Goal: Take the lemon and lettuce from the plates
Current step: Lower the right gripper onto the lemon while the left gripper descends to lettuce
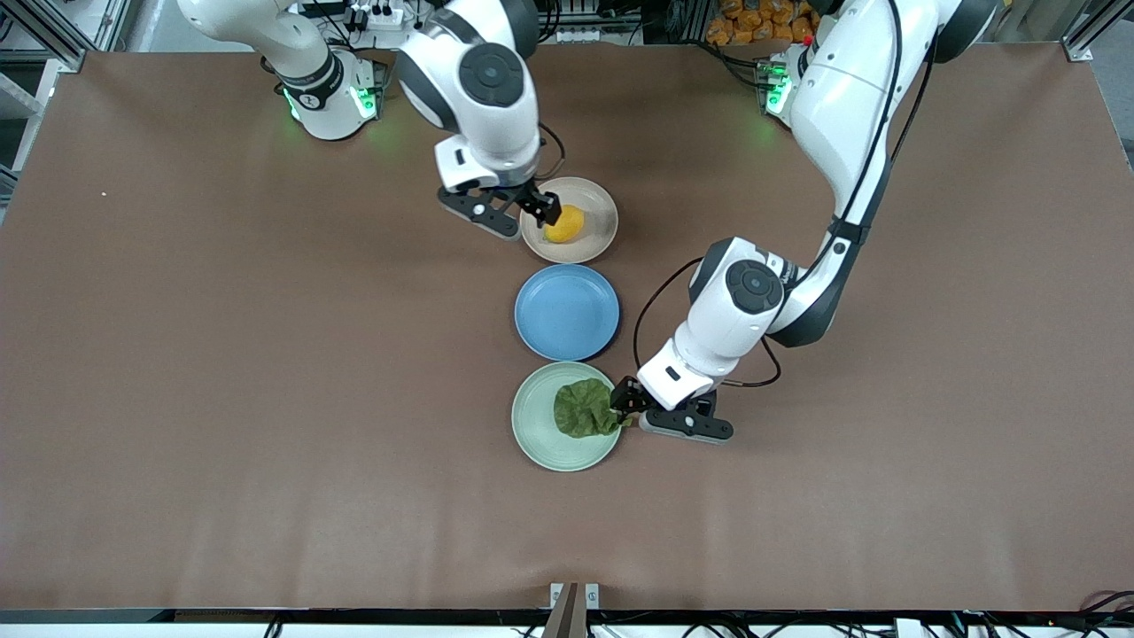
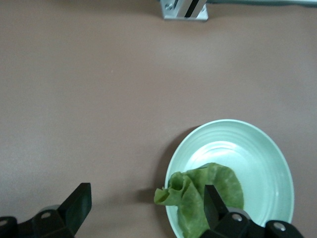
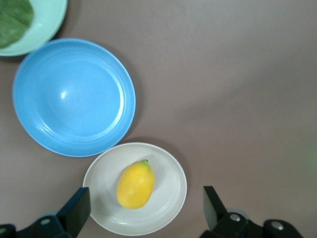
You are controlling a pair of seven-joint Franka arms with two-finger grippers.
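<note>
Hovering over the beige plate (image 1: 595, 244), the right gripper (image 1: 523, 211) is spreading its jaws wide, empty, above the lemon (image 1: 565, 224). The left gripper (image 1: 631, 409), likewise open and empty, is hanging over the lettuce (image 1: 584, 408) lying on the mint plate (image 1: 535, 424).

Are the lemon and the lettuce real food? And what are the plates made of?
The lemon looks like plastic: its skin is very smooth, yellow with a green tip, with a soft shine. The lettuce could be real or a soft fake; its wrinkly, matte leaf doesn't settle it. The beige plate, blue plate and mint plate look like smooth, slightly glossy plastic or melamine, with faint rings and highlights.
</note>
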